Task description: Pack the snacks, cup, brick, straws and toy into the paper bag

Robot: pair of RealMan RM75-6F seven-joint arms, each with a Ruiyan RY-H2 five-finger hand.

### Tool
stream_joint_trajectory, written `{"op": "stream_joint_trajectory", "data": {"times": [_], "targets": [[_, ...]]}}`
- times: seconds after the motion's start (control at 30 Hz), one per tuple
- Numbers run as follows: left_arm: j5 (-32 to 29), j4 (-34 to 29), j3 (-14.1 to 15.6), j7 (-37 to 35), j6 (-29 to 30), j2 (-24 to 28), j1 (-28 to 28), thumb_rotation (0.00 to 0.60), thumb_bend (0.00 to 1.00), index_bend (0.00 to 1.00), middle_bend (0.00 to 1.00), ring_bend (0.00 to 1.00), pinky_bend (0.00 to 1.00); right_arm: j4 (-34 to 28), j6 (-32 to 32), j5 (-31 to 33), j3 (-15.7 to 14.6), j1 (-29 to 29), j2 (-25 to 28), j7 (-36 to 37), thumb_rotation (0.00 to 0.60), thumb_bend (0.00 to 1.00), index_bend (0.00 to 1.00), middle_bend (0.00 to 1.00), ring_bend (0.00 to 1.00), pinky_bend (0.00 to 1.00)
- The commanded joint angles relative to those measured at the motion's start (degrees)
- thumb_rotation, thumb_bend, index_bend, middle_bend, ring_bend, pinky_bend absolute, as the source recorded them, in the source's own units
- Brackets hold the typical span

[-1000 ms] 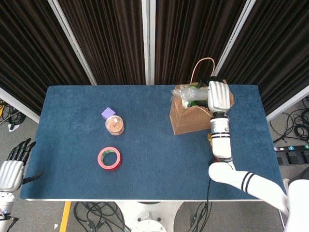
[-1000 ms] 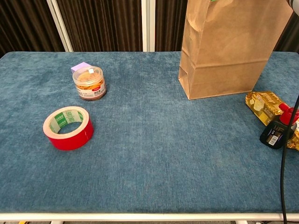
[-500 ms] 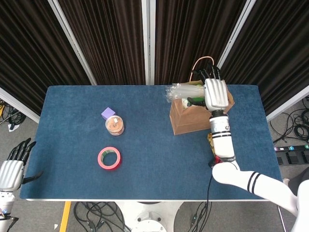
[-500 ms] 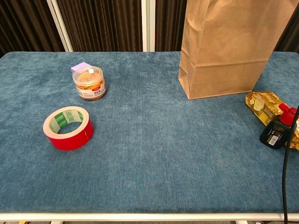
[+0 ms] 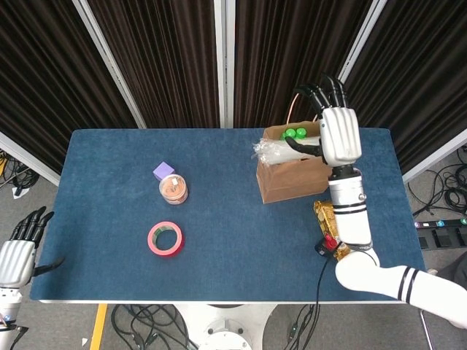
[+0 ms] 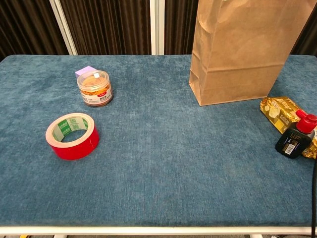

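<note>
One hand, the right hand (image 5: 338, 135), is hovering over the paper bag (image 5: 295, 173), fingers spread, seemingly holding nothing; the straws (image 5: 281, 149) are poking from its mouth. Outside it, the snack jar (image 5: 174, 189), purple brick (image 5: 163, 171) and gold pouch (image 6: 281, 113) are waiting.

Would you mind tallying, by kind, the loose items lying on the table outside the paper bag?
Snack jar: 1
Purple brick: 1
Red tape roll: 1
Gold snack pouch: 1
Small black bottle with red cap: 1
Total: 5
</note>
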Motion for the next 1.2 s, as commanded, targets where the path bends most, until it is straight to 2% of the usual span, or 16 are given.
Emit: {"op": "stream_joint_trajectory", "data": {"times": [0.03,0.23,0.33,0.43,0.53,0.63,0.8,1.0,1.2], "targets": [[0.0,-0.2,-0.1,0.2,-0.1,0.0,-0.1,0.6,0.18,0.13,0.11,0.01,0.14,-3.7,5.3,-9.9,-2.8,-4.7,5.0,1.9,0.6,0.0,0.23,0.21,0.02,0.0],[0.1,-1.0,-0.3,0.9,0.2,0.3,-0.3,0.6,0.18,0.13,0.11,0.01,0.14,-7.3,13.2,-18.9,-7.5,-13.2,10.9,5.4,0.6,0.0,0.23,0.22,0.02,0.0],[0.2,-1.6,-0.3,1.5,0.3,0.5,-0.4,0.6,0.18,0.13,0.11,0.01,0.14,-6.9,17.3,-24.1,-11.5,-18.2,13.1,7.5,0.6,0.0,0.23,0.23,0.02,0.0],[0.4,-2.3,-0.3,2.3,0.3,0.8,-0.5,0.6,0.18,0.13,0.11,0.01,0.14,-2.3,21.6,-29.5,-16.4,-22.9,13.1,7.9,0.6,0.0,0.23,0.23,0.03,0.0],[0.6,-3.1,-0.1,3.0,0.4,1.0,-0.5,0.6,0.18,0.13,0.11,0.01,0.14,5.7,24.3,-32.6,-20.7,-26.5,10.9,6.4,0.6,0.0,0.23,0.23,0.03,0.0],[0.9,-4.4,-0.2,4.3,0.4,1.3,-1.0,0.6,0.18,0.13,0.11,0.01,0.14,15.0,24.9,-32.5,-23.8,-29.4,7.5,5.5,0.6,0.0,0.23,0.21,0.02,0.0],[0.6,-6.9,-0.8,6.6,0.0,1.9,-1.6,0.6,0.18,0.13,0.11,0.01,0.14,21.8,23.5,-30.6,-27.8,-33.6,4.2,8.4,0.6,0.0,0.23,0.2,0.02,0.0],[0.3,-8.8,-1.2,8.2,-0.2,2.4,-1.8,0.6,0.18,0.13,0.11,0.01,0.14,23.0,23.8,-30.1,-32.1,-39.2,2.6,6.8,0.6,0.01,0.23,0.17,0.0,0.0],[0.7,-10.1,-1.0,9.0,-0.2,2.6,-2.1,0.6,0.18,0.13,0.11,0.01,0.14,20.3,23.2,-29.4,-33.4,-42.0,2.9,6.0,0.6,0.01,0.23,0.16,0.0,0.0]]}}
